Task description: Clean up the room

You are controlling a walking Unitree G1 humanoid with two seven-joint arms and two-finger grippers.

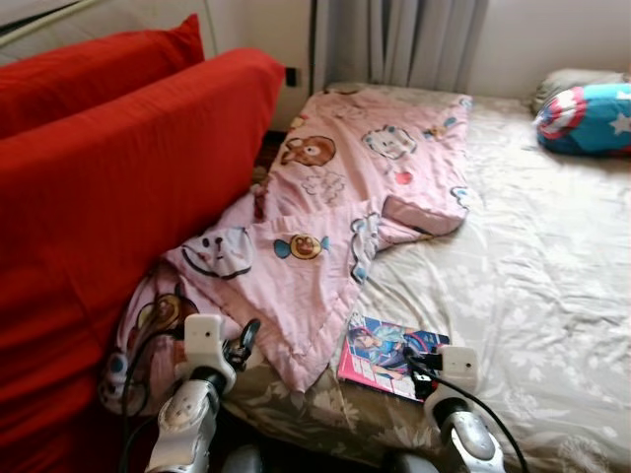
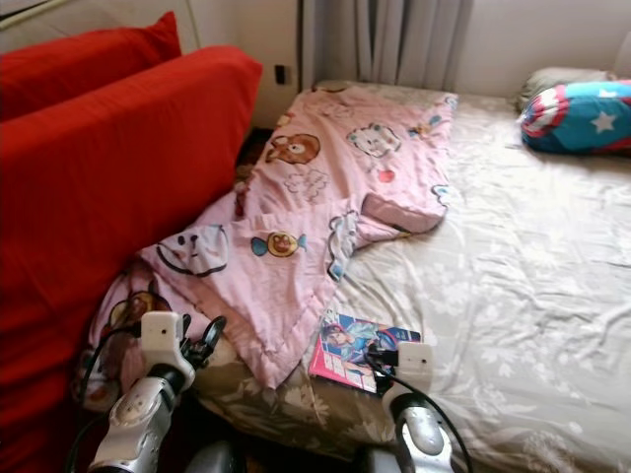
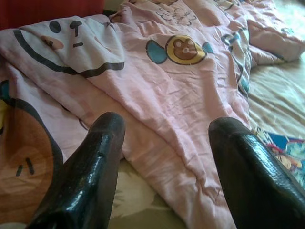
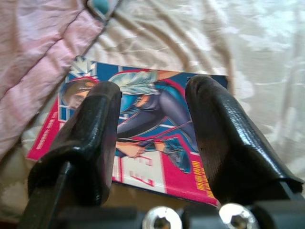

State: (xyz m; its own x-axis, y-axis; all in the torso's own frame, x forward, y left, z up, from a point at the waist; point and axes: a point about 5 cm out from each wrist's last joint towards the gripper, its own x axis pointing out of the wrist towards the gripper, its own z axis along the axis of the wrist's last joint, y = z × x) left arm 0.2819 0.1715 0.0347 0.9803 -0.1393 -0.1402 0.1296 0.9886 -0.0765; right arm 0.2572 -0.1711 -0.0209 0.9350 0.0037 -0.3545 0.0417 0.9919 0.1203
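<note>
A pink cartoon-print blanket (image 1: 335,207) lies rumpled across the left side of the bed, one corner hanging toward the near edge. A colourful comic book (image 1: 389,355) lies flat on the beige sheet beside that corner. My right gripper (image 4: 152,109) hovers open just above the comic book (image 4: 143,138), its fingers (image 4: 97,129) straddling the cover. My left gripper (image 3: 164,148) is open over the blanket's near edge (image 3: 157,95), with nothing between its fingers (image 3: 90,171).
A red sofa (image 1: 108,187) stands tight against the bed's left side. A blue star-print pillow (image 1: 587,118) lies at the far right by the wall. Grey curtains (image 1: 394,39) hang behind the bed. The beige sheet (image 1: 532,266) is bare on the right.
</note>
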